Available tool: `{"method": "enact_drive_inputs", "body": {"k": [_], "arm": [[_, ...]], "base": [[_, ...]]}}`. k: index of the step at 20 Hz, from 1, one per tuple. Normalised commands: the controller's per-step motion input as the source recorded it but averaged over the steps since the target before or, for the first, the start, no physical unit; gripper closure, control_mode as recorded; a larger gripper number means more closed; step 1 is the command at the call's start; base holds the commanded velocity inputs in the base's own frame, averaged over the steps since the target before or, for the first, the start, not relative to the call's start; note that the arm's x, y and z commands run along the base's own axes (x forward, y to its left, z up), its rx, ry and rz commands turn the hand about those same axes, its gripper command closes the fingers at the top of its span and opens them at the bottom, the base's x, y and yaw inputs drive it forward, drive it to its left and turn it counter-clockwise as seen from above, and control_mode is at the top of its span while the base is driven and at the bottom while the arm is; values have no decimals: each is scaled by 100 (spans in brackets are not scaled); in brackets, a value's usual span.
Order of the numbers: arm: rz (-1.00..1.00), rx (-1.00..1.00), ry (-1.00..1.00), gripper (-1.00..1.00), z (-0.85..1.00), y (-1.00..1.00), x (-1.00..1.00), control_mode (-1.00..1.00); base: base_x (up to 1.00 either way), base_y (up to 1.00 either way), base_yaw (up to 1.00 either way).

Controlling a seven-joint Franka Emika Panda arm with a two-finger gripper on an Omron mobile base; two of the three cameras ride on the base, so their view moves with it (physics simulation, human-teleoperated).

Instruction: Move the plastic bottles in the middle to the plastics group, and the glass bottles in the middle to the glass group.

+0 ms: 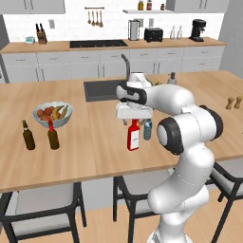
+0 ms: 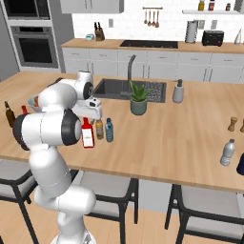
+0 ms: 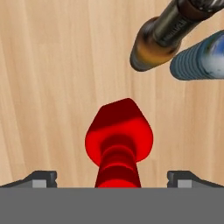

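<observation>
Left base view takes in a long wooden desk (image 1: 95,156) in a white kitchen, with a dark sink (image 1: 100,89) set into it and stools tucked below. From the left stand two dark bottles (image 1: 28,135), a fruit bowl (image 1: 52,113) just behind them, then the red bottle (image 1: 133,136) and the blue bottle (image 1: 147,129) near mid-desk. On the right base view the amber bottle (image 2: 99,129) stands between those two, a potted plant (image 2: 138,98) is behind them, and a clear bottle (image 2: 228,152) is far right. The pincer (image 3: 112,179) hangs straight over the red bottle's cap, tips spread wide on either side, pinching nothing. The arm's bulk hides part of the middle group.
</observation>
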Motion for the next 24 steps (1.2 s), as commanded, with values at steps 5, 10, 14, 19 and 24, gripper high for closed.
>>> {"method": "enact_drive_inputs", "body": {"k": [5, 10, 14, 19, 24], "arm": [[0, 0, 4, -100, 0, 0, 19, -100], [0, 0, 4, -100, -2, 0, 3, -100], [0, 0, 1, -100, 0, 0, 0, -100], [0, 0, 0, -100, 0, 0, 0, -100], [0, 0, 1, -100, 0, 0, -2, -100]], "base": [[0, 0, 0], [0, 0, 0], [0, 0, 0], [0, 0, 0], [0, 0, 0]]}}
